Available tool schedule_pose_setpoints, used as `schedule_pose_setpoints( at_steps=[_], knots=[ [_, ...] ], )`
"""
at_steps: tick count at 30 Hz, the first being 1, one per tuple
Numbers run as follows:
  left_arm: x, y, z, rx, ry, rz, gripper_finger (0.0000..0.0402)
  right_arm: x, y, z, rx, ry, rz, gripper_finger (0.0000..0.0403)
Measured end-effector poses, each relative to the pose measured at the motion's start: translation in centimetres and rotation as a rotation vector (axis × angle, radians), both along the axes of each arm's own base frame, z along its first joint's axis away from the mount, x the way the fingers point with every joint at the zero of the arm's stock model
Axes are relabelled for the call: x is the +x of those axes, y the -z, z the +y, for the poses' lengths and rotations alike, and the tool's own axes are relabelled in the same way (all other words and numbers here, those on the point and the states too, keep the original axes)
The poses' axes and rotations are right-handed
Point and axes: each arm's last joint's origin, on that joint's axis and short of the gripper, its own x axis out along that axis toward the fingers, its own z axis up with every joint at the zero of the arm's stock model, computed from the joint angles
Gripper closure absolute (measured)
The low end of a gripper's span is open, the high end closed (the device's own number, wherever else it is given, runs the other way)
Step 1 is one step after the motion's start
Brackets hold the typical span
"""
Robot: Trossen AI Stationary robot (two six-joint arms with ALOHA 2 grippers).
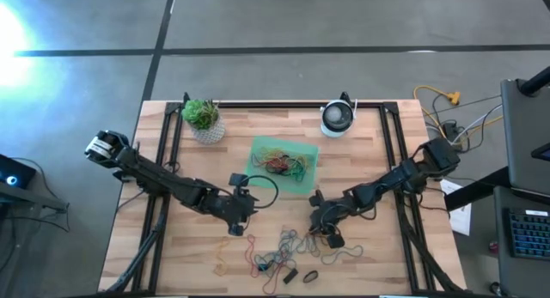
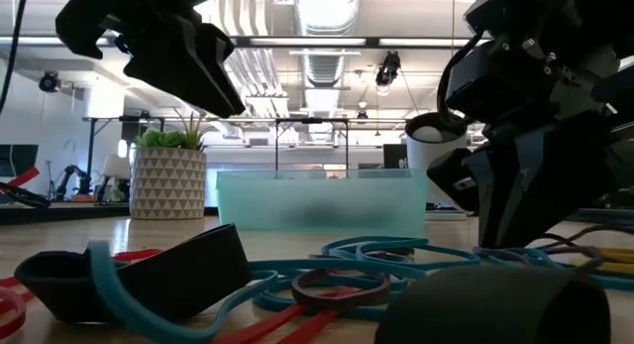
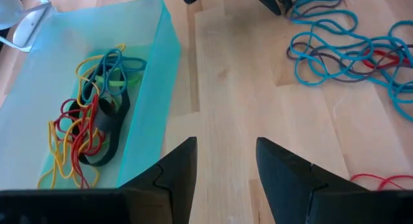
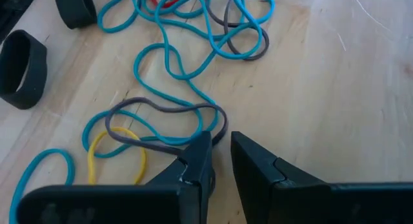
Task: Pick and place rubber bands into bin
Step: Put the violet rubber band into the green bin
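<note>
The bin (image 1: 258, 154), a shallow translucent green tray, stands mid-table toward the far side with several rubber bands (image 3: 90, 121) in it. More rubber bands (image 1: 288, 246) lie tangled on the wood near the front edge, mostly blue, with grey, red and yellow ones (image 4: 187, 62). My left gripper (image 3: 226, 166) hovers open over bare wood beside the bin's near wall (image 3: 151, 101), nothing between its fingers. My right gripper (image 4: 221, 153) stands low at the pile's right edge, its fingers a narrow gap apart over bare wood, one fingertip at a grey and blue loop (image 4: 210, 117). My right gripper comes slanting down from the table's right side. One fingertip (image 4: 197, 153) stands at the end of a grey and blue loop (image 4: 216, 130) lying flat on the wood. That finger hides the spot, so I cannot tell whether it touches the loop.
A small potted plant (image 1: 204, 122) and a round white device (image 1: 337, 118) stand along the far edge. Wide black bands (image 4: 22, 69) lie beside the pile near the front edge. Bare wood lies between the bin and the pile (image 3: 239, 88).
</note>
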Motion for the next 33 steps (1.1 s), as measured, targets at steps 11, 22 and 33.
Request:
schedule_pose_setpoints(
  at_steps=[11,22,33],
  knots=[
    [0.0,0.0,0.0,0.002,-0.004,-0.006,0.0258,-0.3,-0.1,0.1,0.075,-0.020,0.062,0.0346],
    [0.0,0.1,0.0,0.003,-0.004,-0.005,0.0258,-1.1,-0.6,0.0,0.129,0.004,0.171,0.0346],
    [-0.1,0.5,0.1,0.008,-0.006,0.003,0.0258,-1.8,-1.9,-0.2,0.077,0.018,0.169,0.0340]
  ],
)
